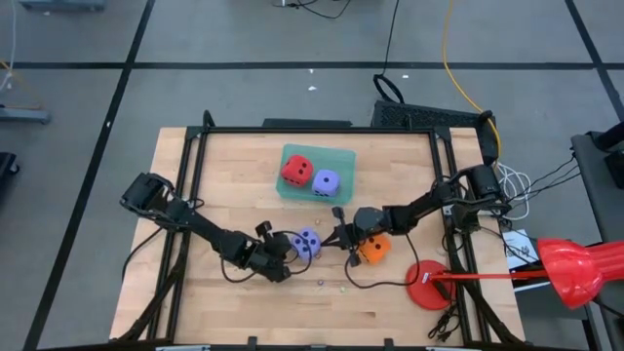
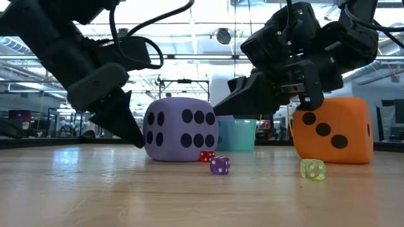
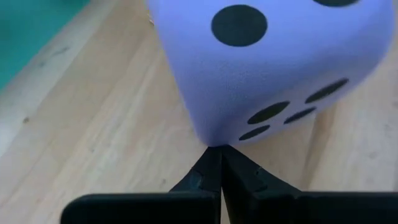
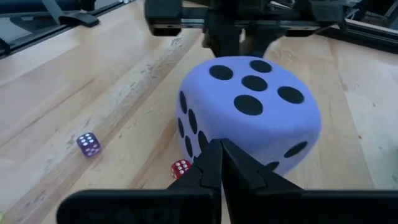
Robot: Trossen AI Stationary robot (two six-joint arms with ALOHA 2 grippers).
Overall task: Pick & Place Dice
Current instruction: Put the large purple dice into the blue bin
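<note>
Well in from the near edge of the tabletop (image 1: pixel 214 302), 3 tiny dice lie loose in the low view: a purple one (image 2: pixel 219 165), a red one (image 2: pixel 206 156) and a pale yellow one (image 2: pixel 312 169). Just beyond them, near the centre, a purple-blue die (image 1: pixel 307 242) rests on the wood. The left pincer (image 1: pixel 289 252) sits at its 8 o'clock, fingers pressed together, tips just touching the die's edge and gripping nothing. The right pincer (image 1: pixel 338 237) is at its 3 o'clock, also closed and empty, pointing at the die. An orange die (image 1: pixel 372 250) lies just beside the right arm, at 3 o'clock from that pincer. A red disc (image 1: pixel 426 286) lies at 4 o'clock from the centre. Farther back, at 12 o'clock, a teal tray (image 1: pixel 343 161) holds a red die (image 1: pixel 296 171) and a second purple-blue die (image 1: pixel 327 182), side by side.
</note>
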